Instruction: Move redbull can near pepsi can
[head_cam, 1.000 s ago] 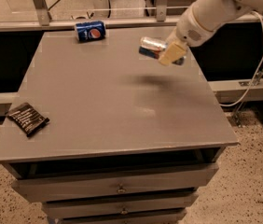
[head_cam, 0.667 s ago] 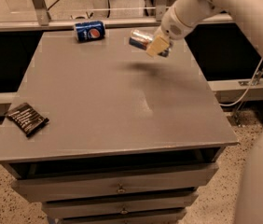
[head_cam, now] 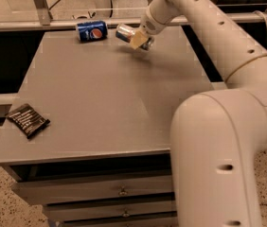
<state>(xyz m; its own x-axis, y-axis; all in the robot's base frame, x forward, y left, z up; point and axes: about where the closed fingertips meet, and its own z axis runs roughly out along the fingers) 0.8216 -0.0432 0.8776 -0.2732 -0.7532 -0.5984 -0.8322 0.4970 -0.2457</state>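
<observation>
**What the arm and the edges hide**

The hand (head_cam: 140, 40), above the counter's (head_cam: 95, 98) far edge, is clamped around the redbull can (head_cam: 124, 32) and covers the can's middle; its shiny left end and its right end show. The arm (head_cam: 218, 141) runs out of view at the top, right and bottom, and hides the counter's near right corner and much of its right edge. The markings on the dark packet (head_cam: 28, 120) by the near left corner are too small to read. The drawers (head_cam: 100, 191) are cut off at the bottom.

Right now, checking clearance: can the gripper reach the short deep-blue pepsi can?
Probably yes: the gripper, shut on the slim silver redbull can, hangs beside the pepsi can with bare table between.
</observation>
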